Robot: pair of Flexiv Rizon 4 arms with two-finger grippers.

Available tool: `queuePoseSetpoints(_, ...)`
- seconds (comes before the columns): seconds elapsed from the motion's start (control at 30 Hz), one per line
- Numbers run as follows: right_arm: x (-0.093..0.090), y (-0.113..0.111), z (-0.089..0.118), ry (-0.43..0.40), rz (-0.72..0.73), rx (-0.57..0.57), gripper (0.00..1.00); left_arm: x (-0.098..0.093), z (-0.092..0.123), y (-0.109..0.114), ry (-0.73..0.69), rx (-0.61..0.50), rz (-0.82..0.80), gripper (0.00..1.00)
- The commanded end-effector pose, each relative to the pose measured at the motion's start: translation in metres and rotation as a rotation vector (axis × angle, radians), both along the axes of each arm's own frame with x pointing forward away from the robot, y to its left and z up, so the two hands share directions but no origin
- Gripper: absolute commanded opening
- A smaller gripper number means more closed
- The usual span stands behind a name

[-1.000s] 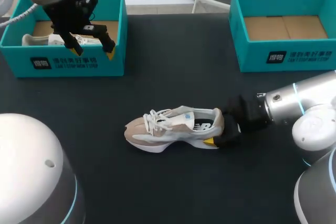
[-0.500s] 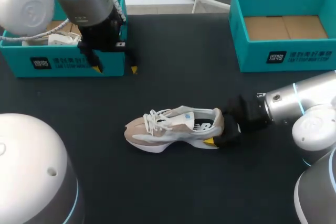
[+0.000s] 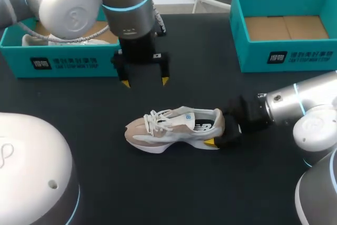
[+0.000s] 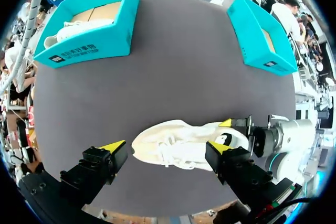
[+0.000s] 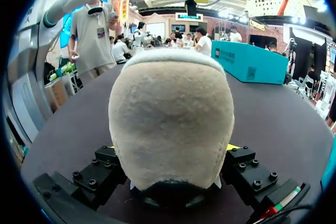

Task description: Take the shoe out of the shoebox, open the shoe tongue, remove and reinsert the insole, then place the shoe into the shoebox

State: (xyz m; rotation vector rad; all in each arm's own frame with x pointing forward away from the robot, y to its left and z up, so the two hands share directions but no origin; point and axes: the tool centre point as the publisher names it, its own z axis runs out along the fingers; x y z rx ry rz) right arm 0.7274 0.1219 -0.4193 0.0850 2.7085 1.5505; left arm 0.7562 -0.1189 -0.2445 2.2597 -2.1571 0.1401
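A white and beige shoe (image 3: 174,128) lies on its sole in the middle of the black table, toe to the left. My right gripper (image 3: 217,131) is shut on its heel; in the right wrist view the heel (image 5: 170,119) fills the gap between the fingers. My left gripper (image 3: 145,81) hangs open a little behind the shoe, with nothing between its yellow tips. In the left wrist view the shoe (image 4: 184,142) lies below and between the spread fingers, and the right gripper (image 4: 233,131) shows at its heel.
A teal shoebox (image 3: 63,61) at the back left holds another white shoe (image 3: 47,39). A second teal shoebox (image 3: 284,56) stands at the back right with only its cardboard floor showing. Dark table surface lies between the boxes and around the shoe.
My left arm has swung from over the back-left shoebox to the right and forward, and its open gripper now hangs just behind the shoe. The right gripper and the shoe have not moved.
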Motion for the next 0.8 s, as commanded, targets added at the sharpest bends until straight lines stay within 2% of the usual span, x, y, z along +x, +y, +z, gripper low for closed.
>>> queuePoseSetpoints(0.03,0.001,0.002,-0.002,-0.001,-0.001,-0.002,0.00,-0.013,-0.004,-0.012,-0.011,0.060,0.097,1.00)
queuePoseSetpoints(0.17,0.001,0.002,-0.002,-0.001,-0.001,-0.002,0.00,-0.020,-0.015,-0.019,0.085,0.080,0.167,1.00)
queuePoseSetpoints(0.7,0.001,0.002,-0.002,-0.001,-0.001,-0.002,0.00,-0.020,-0.015,-0.019,0.085,0.080,0.167,1.00)
queuePoseSetpoints(0.8,0.001,0.002,-0.002,-0.001,-0.001,-0.002,0.00,-0.035,-0.017,-0.025,0.081,0.116,0.151,1.00)
